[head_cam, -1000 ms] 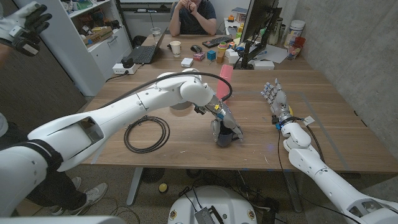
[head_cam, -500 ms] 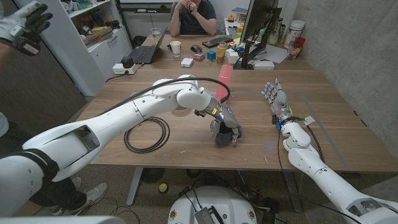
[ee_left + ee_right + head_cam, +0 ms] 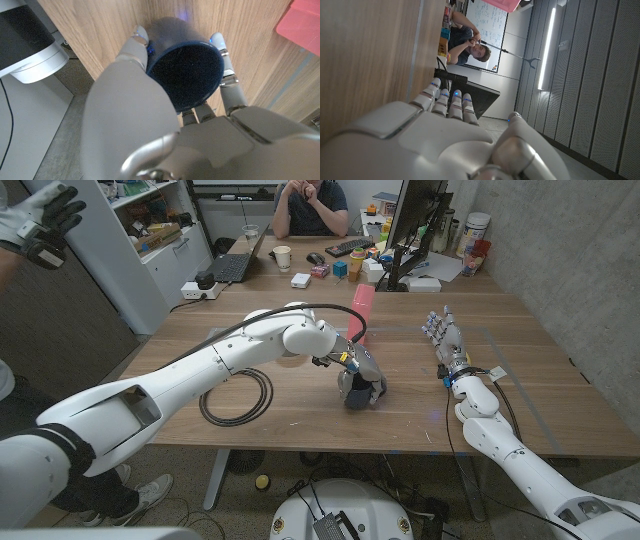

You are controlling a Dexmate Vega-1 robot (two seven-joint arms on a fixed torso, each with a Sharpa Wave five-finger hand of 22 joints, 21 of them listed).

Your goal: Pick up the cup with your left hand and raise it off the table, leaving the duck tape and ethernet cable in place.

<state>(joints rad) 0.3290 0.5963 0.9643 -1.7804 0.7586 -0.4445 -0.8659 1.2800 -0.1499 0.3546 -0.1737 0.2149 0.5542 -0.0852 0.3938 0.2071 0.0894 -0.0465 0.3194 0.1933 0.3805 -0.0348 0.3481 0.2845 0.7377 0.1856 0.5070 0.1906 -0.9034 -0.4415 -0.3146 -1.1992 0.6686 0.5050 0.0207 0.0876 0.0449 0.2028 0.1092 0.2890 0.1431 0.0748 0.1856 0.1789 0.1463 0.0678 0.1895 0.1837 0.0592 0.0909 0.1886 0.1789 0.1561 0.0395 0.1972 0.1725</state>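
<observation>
- Wrapping the dark blue cup (image 3: 356,392), the left hand (image 3: 362,378) held it near the table's middle — fingers (image 3: 226,60) curled along both sides of the rim in the left wrist view, where the cup (image 3: 186,70) showed its open mouth.
- Whether the cup's base was touching the wooden table (image 3: 300,415) or just off it, I could not tell.
- The black ethernet cable (image 3: 235,395) lay coiled at about nine o'clock from the cup, well apart from it.
- A pink object (image 3: 361,306) stood at roughly twelve o'clock from the cup, behind the left arm.
- The right hand (image 3: 442,336) waited at about two o'clock from the cup — fingers straight and apart, gripping nothing, held edge-on in the air above the table's right side.
- A person (image 3: 310,205) sat behind the far desk.
</observation>
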